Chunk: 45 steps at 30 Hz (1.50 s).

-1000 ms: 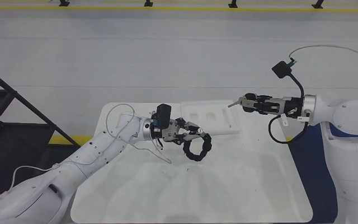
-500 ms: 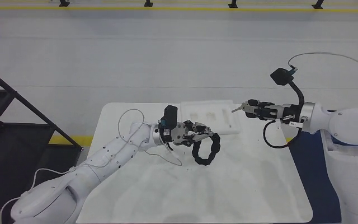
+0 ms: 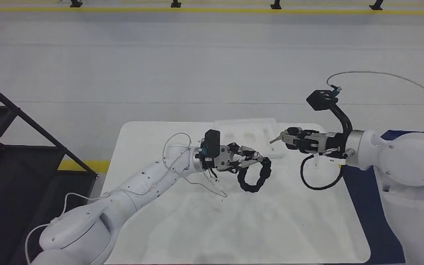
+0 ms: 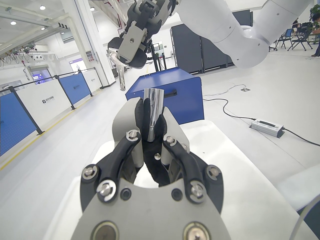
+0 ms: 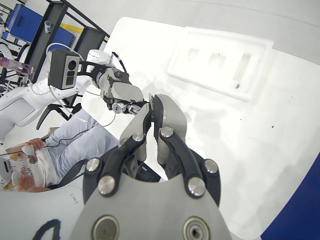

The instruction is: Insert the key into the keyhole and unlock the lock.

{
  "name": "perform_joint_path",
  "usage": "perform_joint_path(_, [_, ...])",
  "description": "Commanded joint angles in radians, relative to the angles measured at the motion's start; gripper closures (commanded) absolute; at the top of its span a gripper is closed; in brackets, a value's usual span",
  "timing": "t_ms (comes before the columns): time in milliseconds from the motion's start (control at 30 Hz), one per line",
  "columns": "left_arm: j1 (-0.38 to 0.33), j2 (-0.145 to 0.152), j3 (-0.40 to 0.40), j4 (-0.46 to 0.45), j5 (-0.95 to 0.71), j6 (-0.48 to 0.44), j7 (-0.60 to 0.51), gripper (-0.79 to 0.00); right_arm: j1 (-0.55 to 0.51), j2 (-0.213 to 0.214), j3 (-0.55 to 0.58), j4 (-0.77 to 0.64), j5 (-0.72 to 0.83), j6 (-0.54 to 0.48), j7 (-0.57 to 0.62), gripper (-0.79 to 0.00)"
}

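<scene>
Both arms are raised over the white table [image 3: 172,232], facing one another, and this looks to me like the lining-up step just ahead of insertion. The left gripper [image 4: 151,119] has its fingers clamped on the shiny chrome cylinder of the lock [image 4: 153,111], with the black segmented cable loop [image 3: 255,180] dangling beneath it above the tabletop. The right gripper [image 5: 153,109] has its fingers pressed together on the head of the small silver metal key [image 4: 121,76], the blade poking out towards the lock. The blade's tip is near the cylinder's end but clearly apart from it. From the left wrist view it sits off to one side rather than on the cylinder's line. From the right wrist view the round keyhole [image 5: 116,107] faces the key, just beside the fingertips. A white foam tray with rectangular recesses [image 3: 255,132] lies on the table behind the two grippers. I'd judge the next move calls for fine alignment: bring the blade onto the cylinder's axis, match its flat to the slot, then ease it straight in while the left arm holds the lock steady. The turn to unlock comes only after that.
</scene>
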Motion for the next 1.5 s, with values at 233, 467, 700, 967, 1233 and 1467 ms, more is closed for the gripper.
perform_joint_path(233, [0.002, -0.048, -0.012, 0.095, -0.006, 0.060, 0.014, 0.000, 0.011, 0.006, -0.034, -0.024, -0.043, 0.055, -0.016, 0.000])
perform_joint_path(467, [0.025, -0.079, -0.028, 0.130, -0.001, 0.139, 0.024, 0.000, 0.011, 0.007, -0.046, -0.034, -0.009, 0.129, -0.023, 0.000])
perform_joint_path(700, [0.031, -0.085, -0.030, 0.134, -0.013, 0.122, 0.033, 0.000, 0.010, 0.007, -0.046, -0.034, 0.000, 0.144, -0.030, 0.000])
perform_joint_path(967, [0.053, -0.084, -0.051, 0.112, -0.048, 0.133, -0.007, 0.000, -0.019, 0.007, -0.043, -0.034, 0.035, 0.168, -0.061, 0.000])
perform_joint_path(1233, [0.100, -0.078, -0.101, 0.050, -0.038, 0.236, -0.123, 0.000, -0.038, 0.020, -0.014, -0.116, 0.021, 0.286, -0.041, 0.000])
perform_joint_path(1467, [0.136, -0.081, -0.132, -0.002, -0.020, 0.306, -0.185, 0.000, -0.075, 0.043, -0.036, -0.182, -0.088, 0.325, -0.079, 0.000])
